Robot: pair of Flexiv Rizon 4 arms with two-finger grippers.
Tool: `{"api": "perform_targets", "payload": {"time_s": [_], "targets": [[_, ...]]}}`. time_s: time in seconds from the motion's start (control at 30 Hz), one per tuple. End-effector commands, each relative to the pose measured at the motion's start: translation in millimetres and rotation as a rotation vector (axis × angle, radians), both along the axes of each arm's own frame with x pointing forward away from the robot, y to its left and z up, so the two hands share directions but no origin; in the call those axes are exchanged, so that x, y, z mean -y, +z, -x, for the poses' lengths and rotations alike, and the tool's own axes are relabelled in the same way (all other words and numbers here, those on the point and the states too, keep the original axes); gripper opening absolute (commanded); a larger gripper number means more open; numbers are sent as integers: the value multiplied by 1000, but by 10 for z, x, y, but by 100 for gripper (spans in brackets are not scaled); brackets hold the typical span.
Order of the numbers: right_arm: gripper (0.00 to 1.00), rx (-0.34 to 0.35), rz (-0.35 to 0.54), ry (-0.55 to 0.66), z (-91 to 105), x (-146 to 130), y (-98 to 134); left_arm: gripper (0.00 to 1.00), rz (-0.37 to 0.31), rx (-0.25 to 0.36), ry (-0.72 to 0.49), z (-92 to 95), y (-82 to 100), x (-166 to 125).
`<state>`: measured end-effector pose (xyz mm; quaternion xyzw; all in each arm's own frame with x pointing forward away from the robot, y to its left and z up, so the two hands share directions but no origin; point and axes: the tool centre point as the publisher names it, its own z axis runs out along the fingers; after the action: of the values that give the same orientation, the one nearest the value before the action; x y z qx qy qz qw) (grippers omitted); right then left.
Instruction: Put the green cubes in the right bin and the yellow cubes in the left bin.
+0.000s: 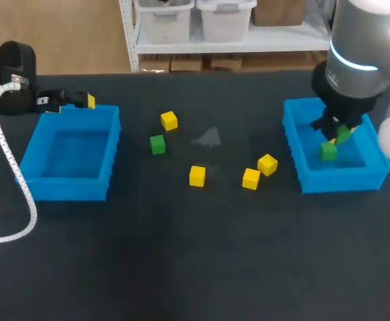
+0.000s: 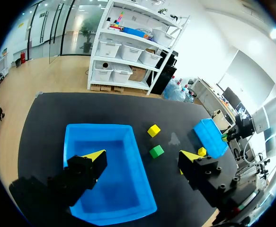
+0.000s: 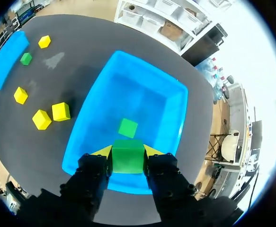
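Currently your right gripper is clamping a seemingly light, rigid green cube by opposite flat faces over the three-o'clock right bin, left gripper hanging agape.

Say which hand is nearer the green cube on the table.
Left: the left hand is over the left bin next to the cube, the right hand over the right bin.

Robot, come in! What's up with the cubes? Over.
Right gripper shut on green cube, over right blue plastic bin. Left gripper open by left blue bin. Four yellow cubes, one loose green cube on table. Nothing blocking.
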<state>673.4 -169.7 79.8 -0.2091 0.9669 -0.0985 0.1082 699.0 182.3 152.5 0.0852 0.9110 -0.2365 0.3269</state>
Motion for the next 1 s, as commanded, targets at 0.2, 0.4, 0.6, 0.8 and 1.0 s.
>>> {"api": "perform_targets", "payload": {"time_s": [0.2,0.4,0.6,0.8,1.0], "targets": [[100,34,50,104,-149,-225,188,100,10,6,-8,0,-16,-23],[100,109,69,231,-444,-628,577,100,10,6,-8,0,-16,-23],[100,168,21,465,-644,-1488,834,100,10,6,-8,0,-16,-23],[100,214,-58,571,-758,-2243,845,100,10,6,-8,0,-16,-23],[100,264,-105,590,-788,-2816,770,100,10,6,-8,0,-16,-23]]}}
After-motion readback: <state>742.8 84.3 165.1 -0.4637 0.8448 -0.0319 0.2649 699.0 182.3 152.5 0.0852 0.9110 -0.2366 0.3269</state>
